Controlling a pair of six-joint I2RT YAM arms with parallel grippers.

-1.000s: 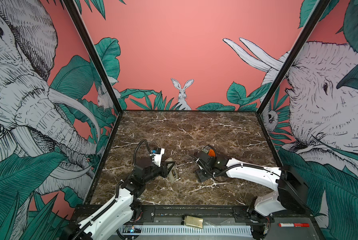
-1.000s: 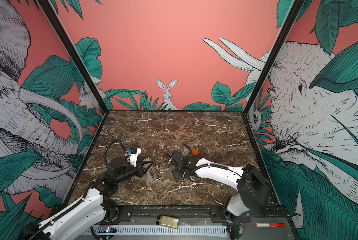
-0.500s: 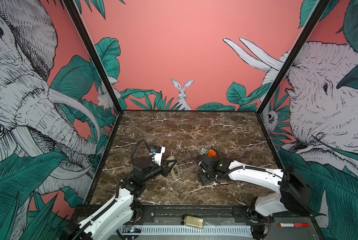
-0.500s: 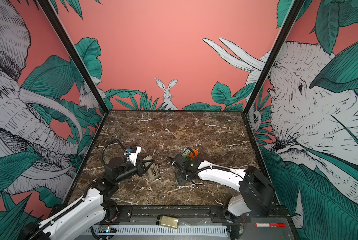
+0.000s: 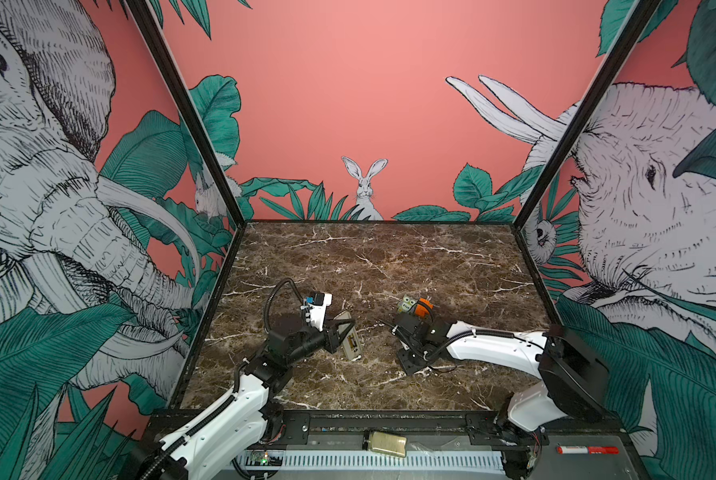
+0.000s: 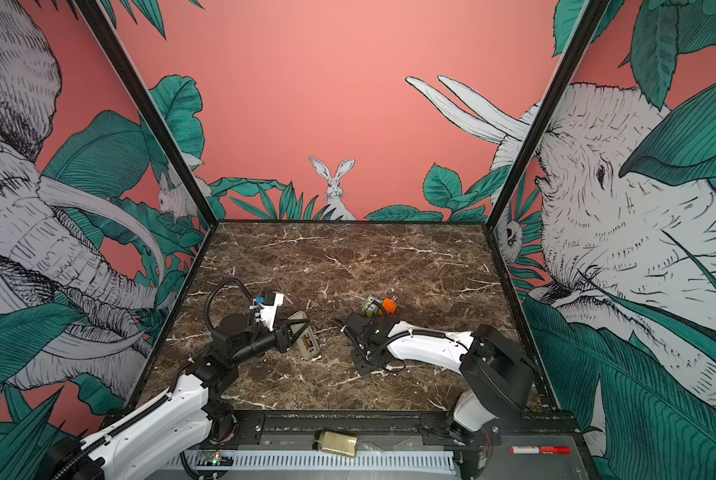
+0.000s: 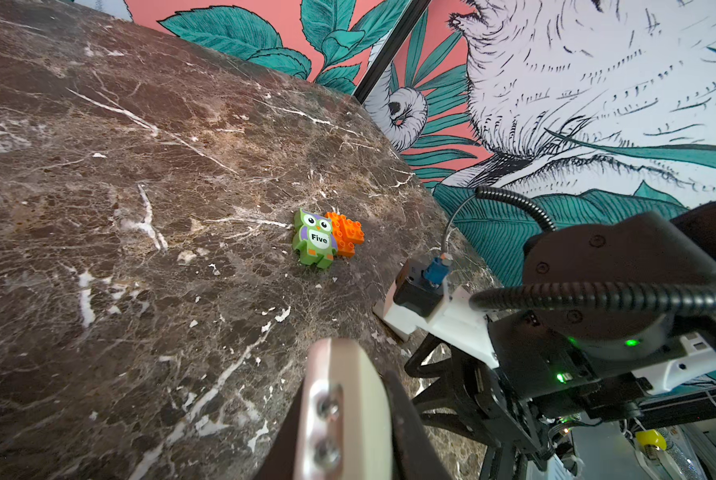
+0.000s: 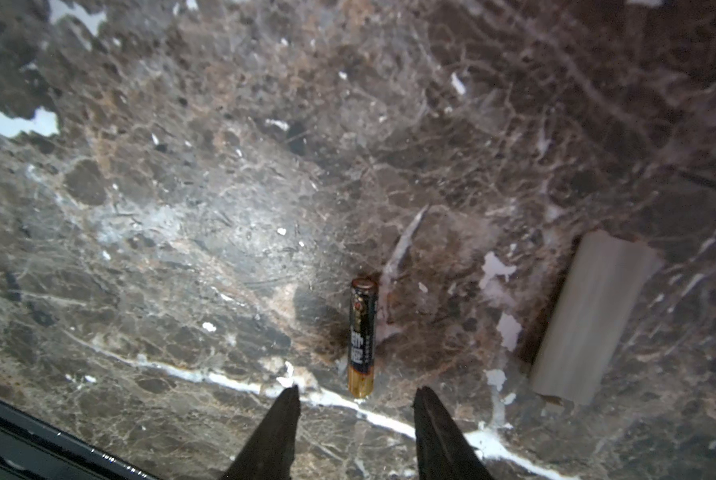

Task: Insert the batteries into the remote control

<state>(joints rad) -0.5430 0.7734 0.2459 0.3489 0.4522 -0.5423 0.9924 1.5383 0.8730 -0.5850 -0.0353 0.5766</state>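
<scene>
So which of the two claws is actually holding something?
The left gripper, shut on the remote control; the right gripper hangs open over a battery.

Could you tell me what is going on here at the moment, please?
The left gripper is shut on the remote control, holding it tilted above the marble table. The right gripper is lowered over one battery lying on the marble. Its jaws are open, with the tips flanking the battery's near end without gripping it. I cannot tell whether a battery already sits in the remote.
</scene>
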